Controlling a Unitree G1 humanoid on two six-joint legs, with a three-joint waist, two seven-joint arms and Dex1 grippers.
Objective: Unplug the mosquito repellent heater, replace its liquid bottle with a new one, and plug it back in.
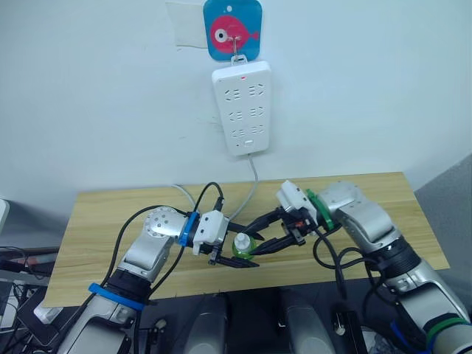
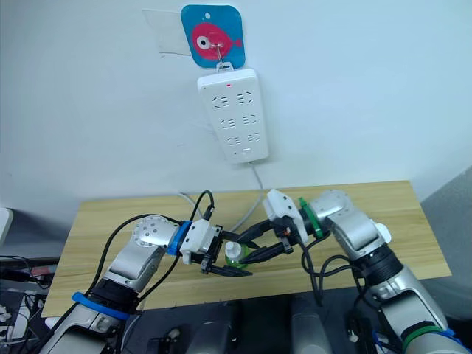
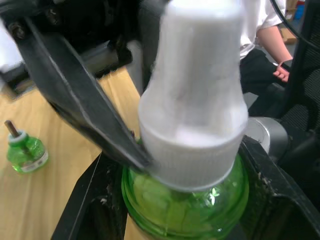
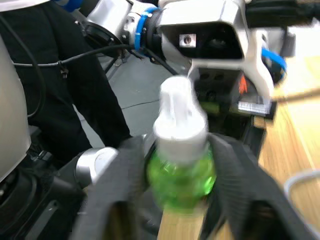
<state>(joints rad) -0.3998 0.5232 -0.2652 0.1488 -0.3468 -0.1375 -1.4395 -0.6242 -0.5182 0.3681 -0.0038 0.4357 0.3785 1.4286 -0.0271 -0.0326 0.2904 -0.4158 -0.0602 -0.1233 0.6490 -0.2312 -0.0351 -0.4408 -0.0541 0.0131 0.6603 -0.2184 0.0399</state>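
The capped green liquid bottle (image 1: 242,245) is held between both grippers above the table, below the power strip (image 1: 242,108). The left gripper (image 1: 234,258) grasps its body; the right gripper (image 1: 259,234) has jaws opening around its cap. Judged step: uncapping the new bottle, with a twist next. An uncapped bottle (image 3: 24,150) stands nearby.

We cannot read the printing on the power strip (image 1: 242,107); it is too small. The green bottle (image 1: 242,247) sits largely hidden between both grippers' fingers. In the left wrist view its white cap (image 3: 197,95) is blurred and cut off at twelve o'clock. A person (image 3: 265,45) is cropped at two o'clock.
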